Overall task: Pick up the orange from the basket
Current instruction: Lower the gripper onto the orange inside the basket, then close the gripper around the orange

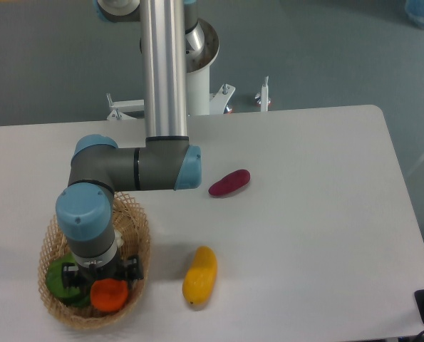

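Fingers (103, 279) visible below the wrist; they're wide open and holding nothing. Orange (109, 295) sits just below them in the basket (137, 235). I judge grasp step; next: close, lift straight.

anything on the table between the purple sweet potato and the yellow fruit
No. In the camera view the stretch of white table between the sweet potato and the yellow fruit is bare.
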Tool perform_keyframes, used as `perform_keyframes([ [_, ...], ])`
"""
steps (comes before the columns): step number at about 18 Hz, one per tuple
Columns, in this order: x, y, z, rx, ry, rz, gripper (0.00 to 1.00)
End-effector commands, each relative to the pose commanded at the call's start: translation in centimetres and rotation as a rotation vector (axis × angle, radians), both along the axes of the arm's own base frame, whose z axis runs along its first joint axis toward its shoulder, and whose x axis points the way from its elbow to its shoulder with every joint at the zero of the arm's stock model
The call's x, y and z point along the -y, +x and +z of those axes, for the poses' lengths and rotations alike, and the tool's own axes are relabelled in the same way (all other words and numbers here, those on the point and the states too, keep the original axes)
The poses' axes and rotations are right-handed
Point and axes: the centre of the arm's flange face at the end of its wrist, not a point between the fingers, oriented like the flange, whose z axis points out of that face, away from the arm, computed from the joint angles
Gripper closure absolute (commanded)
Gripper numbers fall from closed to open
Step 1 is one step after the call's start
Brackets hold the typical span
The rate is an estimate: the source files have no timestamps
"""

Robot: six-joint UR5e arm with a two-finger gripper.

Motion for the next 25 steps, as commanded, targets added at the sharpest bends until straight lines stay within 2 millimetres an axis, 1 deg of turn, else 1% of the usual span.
perform_keyframes([
  [6, -0.1, -0.1, -1.1, 0.002, -0.016, -0.004, 0.00],
  [13, -0.2, -0.2, -1.4, -0.003, -0.019, -0.008, 0.00],
  [20, -0.3, -0.4, -2.3, -0.012, -0.031, -0.004, 0.00],
  [21, -0.3, -0.4, -2.3, -0.014, -0.028, -0.006, 0.01],
  [24, -0.4, -0.4, -2.2, -0.016, -0.024, -0.006, 0.07],
  [25, -0.4, -0.4, -2.2, -0.014, -0.023, -0.006, 0.07],
])
